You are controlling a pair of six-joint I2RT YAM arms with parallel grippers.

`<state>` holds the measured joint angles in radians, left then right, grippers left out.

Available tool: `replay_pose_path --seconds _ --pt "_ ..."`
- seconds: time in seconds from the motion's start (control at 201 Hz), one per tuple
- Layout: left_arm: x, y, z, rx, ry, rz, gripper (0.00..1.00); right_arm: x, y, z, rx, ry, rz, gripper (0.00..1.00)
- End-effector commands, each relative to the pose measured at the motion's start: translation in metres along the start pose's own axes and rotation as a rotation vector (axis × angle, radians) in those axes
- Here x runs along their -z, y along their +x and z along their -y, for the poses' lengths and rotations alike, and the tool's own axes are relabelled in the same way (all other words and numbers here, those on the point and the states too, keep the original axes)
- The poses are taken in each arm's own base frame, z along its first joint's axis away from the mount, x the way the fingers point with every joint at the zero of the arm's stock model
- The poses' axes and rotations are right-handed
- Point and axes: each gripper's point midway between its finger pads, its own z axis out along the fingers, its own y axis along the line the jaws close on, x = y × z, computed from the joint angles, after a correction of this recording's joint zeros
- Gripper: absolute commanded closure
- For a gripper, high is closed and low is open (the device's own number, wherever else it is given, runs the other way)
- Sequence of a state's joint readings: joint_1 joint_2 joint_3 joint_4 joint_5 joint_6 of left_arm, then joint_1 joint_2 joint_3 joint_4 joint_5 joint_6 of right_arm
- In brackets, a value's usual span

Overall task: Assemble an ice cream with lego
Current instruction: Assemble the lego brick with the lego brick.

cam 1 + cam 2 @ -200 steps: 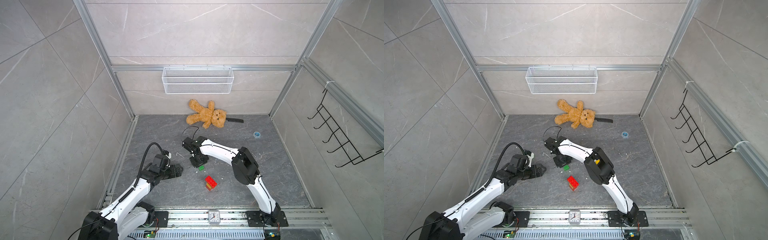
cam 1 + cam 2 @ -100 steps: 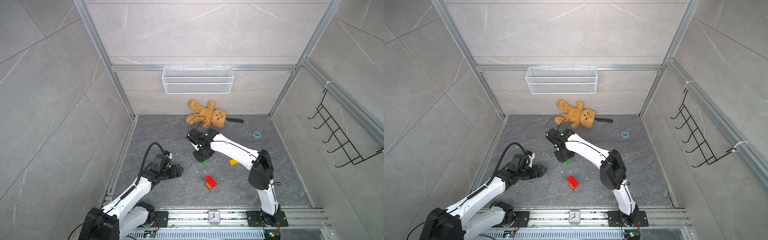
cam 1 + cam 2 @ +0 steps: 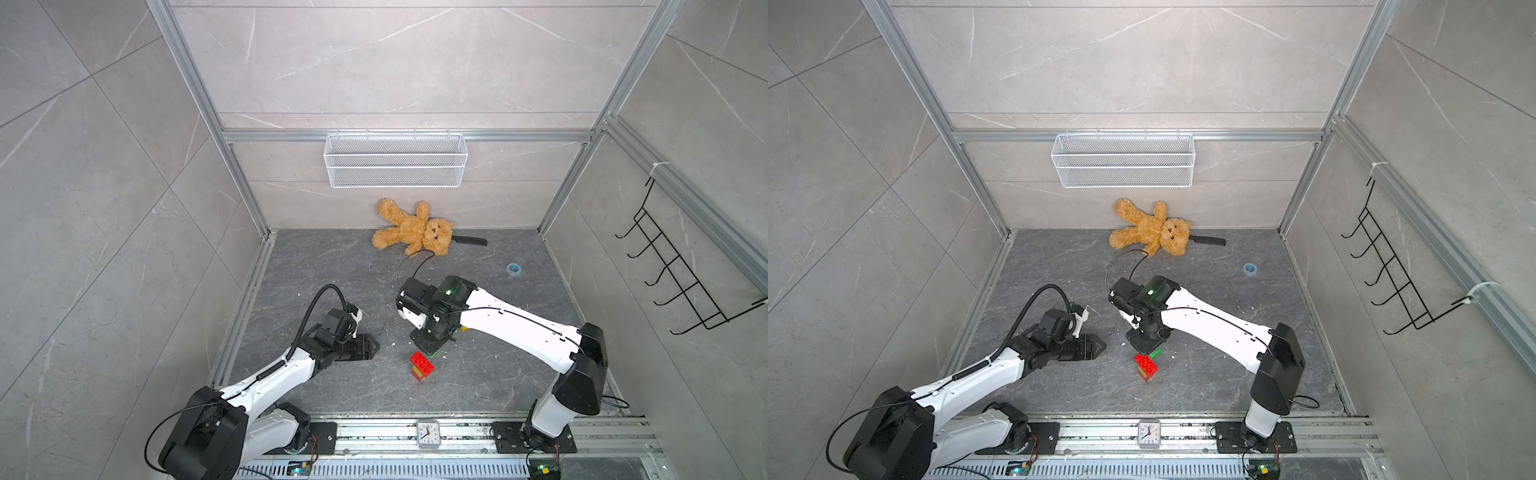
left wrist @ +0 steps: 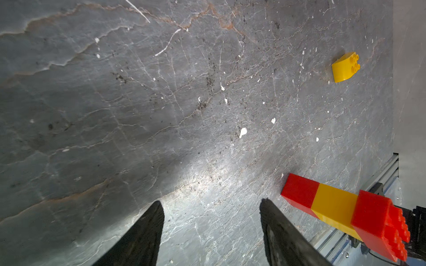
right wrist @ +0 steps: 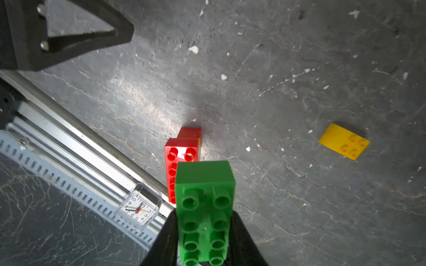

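Right pincer (image 5: 204, 241): it is gripping the green brick (image 5: 204, 182) by its two long sides, with the studs facing the wrist camera and one end sticking out past the fingers.
Reason for this grip: I am judging that it is leaving the underside free, so the brick can be pressed down onto other studs.
Stack (image 3: 422, 365): a red, a yellow and a wider red brick are standing upright on the floor, near the front rail, between the two arms, with the top studs pointing up.
Green brick against stack: in both top views it is hanging just on the far side of the red top, a little to the right. I cannot tell whether they are touching.
Left pincer (image 4: 211, 202): its jaws are standing apart with nothing between them. It is hovering low, left of the stack and apart from it, perhaps waiting to steady the stem.
Round yellow brick (image 4: 345, 68): it is lying alone on the floor, right of the stack, under the right arm, and nothing is holding it.
Ice cream: it is not yet complete, as the green and round yellow bricks are not joined on.
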<state>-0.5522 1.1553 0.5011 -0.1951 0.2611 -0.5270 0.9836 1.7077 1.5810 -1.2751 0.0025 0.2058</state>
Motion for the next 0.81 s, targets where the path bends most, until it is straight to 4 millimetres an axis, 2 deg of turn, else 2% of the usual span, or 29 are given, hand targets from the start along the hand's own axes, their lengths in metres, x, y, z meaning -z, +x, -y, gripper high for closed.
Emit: replay_pose_path --seconds 0.0,0.159,0.587,0.801 --pt "0.000 -0.019 0.014 -0.004 0.018 0.060 0.32 -0.001 0.004 -0.008 0.033 -0.018 0.014 0.85" --pt "-0.006 -0.015 0.012 0.026 0.024 0.053 0.32 -0.017 0.007 -0.015 0.064 -0.001 -0.035 0.86" --pt "-0.006 -0.011 0.011 0.023 0.023 0.048 0.33 -0.033 0.009 -0.022 0.079 0.029 -0.080 0.89" --pt "-0.004 -0.012 0.012 0.021 0.023 0.051 0.34 -0.039 0.015 -0.019 0.066 0.056 -0.117 0.90"
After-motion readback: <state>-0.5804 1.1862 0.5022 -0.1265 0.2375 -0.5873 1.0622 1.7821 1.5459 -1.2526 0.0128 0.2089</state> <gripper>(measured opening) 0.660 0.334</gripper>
